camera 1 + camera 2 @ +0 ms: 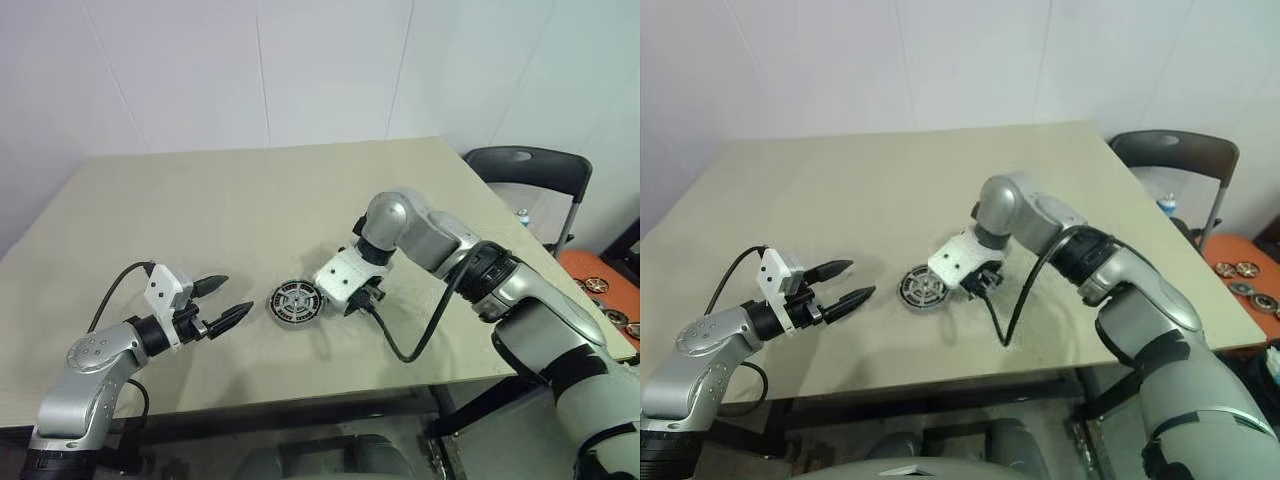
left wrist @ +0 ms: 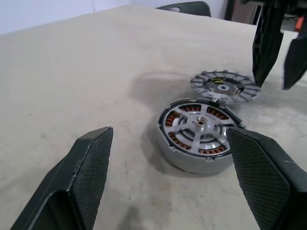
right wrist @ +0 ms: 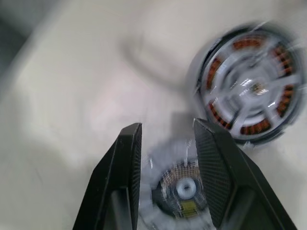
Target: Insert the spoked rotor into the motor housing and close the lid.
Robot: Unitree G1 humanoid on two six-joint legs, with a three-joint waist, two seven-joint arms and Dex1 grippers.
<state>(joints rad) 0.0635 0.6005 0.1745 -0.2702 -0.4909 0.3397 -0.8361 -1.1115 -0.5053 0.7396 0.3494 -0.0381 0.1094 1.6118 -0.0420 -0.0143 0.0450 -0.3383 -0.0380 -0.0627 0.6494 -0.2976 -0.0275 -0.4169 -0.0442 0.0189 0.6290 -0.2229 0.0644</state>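
One motor housing, one lid, two claws, one chair.

A beige table stands by a black chair and white wall.

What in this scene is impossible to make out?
- The lid: in the head views, hidden behind the right gripper.
- Whether the spoked rotor sits fully down in the motor housing: too small in the head views.
- Discs on the orange surface: too small, beside the picture's edge.

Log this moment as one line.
rotor: seated in housing | lid: on table beside it | right gripper: above lid, empty | left gripper: open
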